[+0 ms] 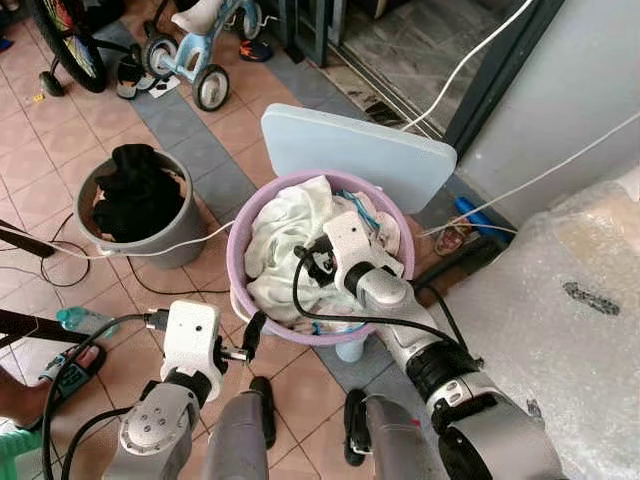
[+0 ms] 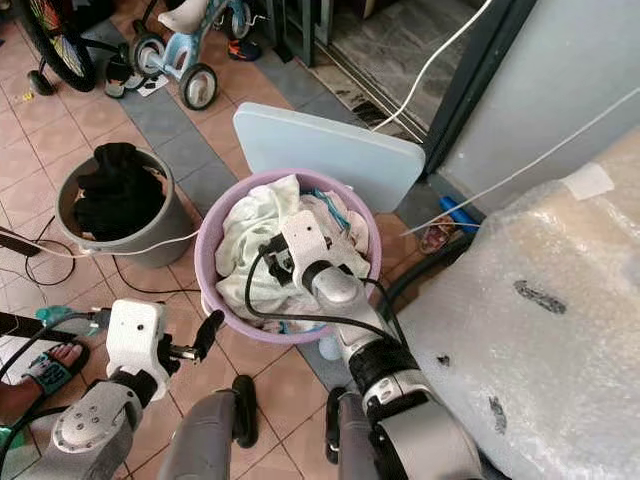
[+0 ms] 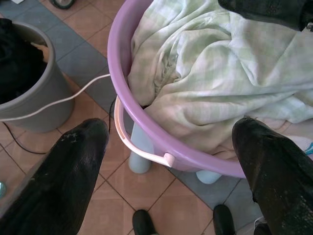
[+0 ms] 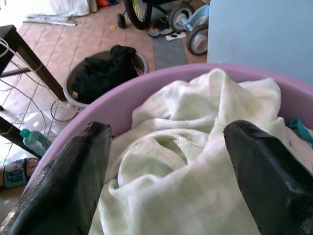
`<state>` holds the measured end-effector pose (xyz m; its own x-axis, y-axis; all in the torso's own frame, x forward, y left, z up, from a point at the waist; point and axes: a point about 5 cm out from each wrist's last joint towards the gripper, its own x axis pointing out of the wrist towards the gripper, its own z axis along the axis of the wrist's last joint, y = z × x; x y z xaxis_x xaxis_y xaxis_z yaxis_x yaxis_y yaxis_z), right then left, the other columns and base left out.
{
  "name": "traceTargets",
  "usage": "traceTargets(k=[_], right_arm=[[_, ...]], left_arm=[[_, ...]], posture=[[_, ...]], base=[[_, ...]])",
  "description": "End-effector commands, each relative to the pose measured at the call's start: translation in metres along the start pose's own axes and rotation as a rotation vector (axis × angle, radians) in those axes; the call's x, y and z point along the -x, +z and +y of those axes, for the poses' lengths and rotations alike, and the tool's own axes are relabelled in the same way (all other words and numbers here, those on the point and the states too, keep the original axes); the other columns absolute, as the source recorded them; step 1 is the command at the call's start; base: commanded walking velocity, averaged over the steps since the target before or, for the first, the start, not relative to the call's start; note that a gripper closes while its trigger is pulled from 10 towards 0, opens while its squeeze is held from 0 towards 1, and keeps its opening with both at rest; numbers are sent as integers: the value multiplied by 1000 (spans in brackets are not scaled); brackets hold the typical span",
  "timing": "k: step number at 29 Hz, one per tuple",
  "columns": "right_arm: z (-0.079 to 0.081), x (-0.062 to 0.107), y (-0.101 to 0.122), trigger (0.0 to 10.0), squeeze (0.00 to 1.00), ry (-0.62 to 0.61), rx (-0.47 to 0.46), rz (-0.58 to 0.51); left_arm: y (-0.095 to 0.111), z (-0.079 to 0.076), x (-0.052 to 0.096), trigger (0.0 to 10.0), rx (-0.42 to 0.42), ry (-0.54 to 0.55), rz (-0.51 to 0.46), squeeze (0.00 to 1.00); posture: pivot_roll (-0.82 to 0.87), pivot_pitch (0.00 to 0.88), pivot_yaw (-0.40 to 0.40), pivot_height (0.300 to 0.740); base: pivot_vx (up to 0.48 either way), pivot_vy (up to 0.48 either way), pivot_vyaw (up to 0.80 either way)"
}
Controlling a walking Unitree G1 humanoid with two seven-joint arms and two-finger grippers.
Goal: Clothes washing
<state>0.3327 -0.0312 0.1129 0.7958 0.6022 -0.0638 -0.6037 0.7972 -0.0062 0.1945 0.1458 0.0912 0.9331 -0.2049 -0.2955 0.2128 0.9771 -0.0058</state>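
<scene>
Laundry, a pale green checked cloth (image 1: 285, 235) heaped with other light pieces, fills the purple basin (image 1: 237, 262), which stands on a small blue stool just before my feet. My right gripper (image 4: 166, 161) hangs directly over the heap, fingers spread wide, with the cloth's folds lying between and just below them, so this arm is plainly the nearer one. My left gripper (image 3: 171, 161) is also spread wide, but it sits outside the basin's near rim, by the white handle (image 3: 139, 142). I judge that a straight descent of the right gripper would meet the cloth. To my left, well apart, stands a grey bucket (image 1: 165, 235) holding dark clothes (image 1: 135, 190).
</scene>
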Motion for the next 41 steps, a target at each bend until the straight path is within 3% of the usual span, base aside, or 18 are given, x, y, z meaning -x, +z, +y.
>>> traceTargets(k=[1, 3, 4, 5, 6, 8, 9, 14, 15, 21, 23, 27, 35, 41], right_arm=[[2, 4, 8, 10000, 1000, 20, -11, -67], [3, 5, 4, 10000, 1000, 22, 39, -38], [-1, 5, -8, 10000, 1000, -15, 120, 39], [-1, 5, -8, 10000, 1000, -15, 120, 39], [-5, 6, -18, 10000, 420, -59, 175, 90], [-7, 7, -20, 10000, 420, -75, 186, 105], [-8, 7, -26, 10000, 0, -95, 215, 143], [-9, 11, -51, 10000, 0, -166, 259, 303], [-4, 14, -65, 10000, 0, -147, 267, 373], [8, 20, -86, 10000, 0, -94, 257, 466], [14, 23, -92, 0, 0, -63, 225, 487], [18, 26, -97, 0, 0, -41, 199, 504], [9, 38, -108, 0, 0, -48, 167, 534], [-6, 41, -107, 0, 0, -158, 38, 513]], left_arm=[[-4, 1, 2, 10000, -1, 6, 25, 0], [-4, 1, 2, 10000, -2, 4, 25, 0], [-4, 0, 0, 10000, -2, 2, 25, 0], [-4, 0, 0, 10000, -2, 2, 25, 0], [-4, 0, -1, 10000, -4, 0, 25, 0], [-4, 0, -1, 10000, -4, -1, 26, 0], [-4, 0, -1, 10000, -5, -1, 26, 0], [-4, 1, -2, 10000, -7, 2, 26, 0], [-4, 1, -2, 10000, -9, 3, 26, 0], [-4, 0, -5, 10000, -10, 0, 23, 0], [-4, 0, -6, 10000, -10, -2, 23, 0], [-4, -1, -7, 10000, -10, -3, 22, 0], [-5, -1, -11, 10000, -10, 3, 15, 0], [-5, -1, -14, 10000, -8, 8, 9, 0]], posture=[[104, 332, 13, 740], [101, 330, 15, 740], [102, 329, 14, 740], [102, 329, 14, 740], [105, 327, 15, 740], [106, 327, 15, 740], [107, 326, 16, 740], [112, 317, 16, 740], [112, 314, 16, 740], [108, 306, 13, 740], [107, 302, 11, 740], [105, 297, 8, 740], [98, 287, -1, 740], [92, 281, -6, 740]], base=[[0, 0, 0], [0, 0, 0], [0, 0, 0], [0, 0, 0], [0, 0, 0], [0, 0, 0], [0, 0, 0], [0, 0, 0], [0, 0, 0], [0, 0, 0], [0, 0, 0], [0, 0, 0], [0, 0, 0], [0, 0, 0]])
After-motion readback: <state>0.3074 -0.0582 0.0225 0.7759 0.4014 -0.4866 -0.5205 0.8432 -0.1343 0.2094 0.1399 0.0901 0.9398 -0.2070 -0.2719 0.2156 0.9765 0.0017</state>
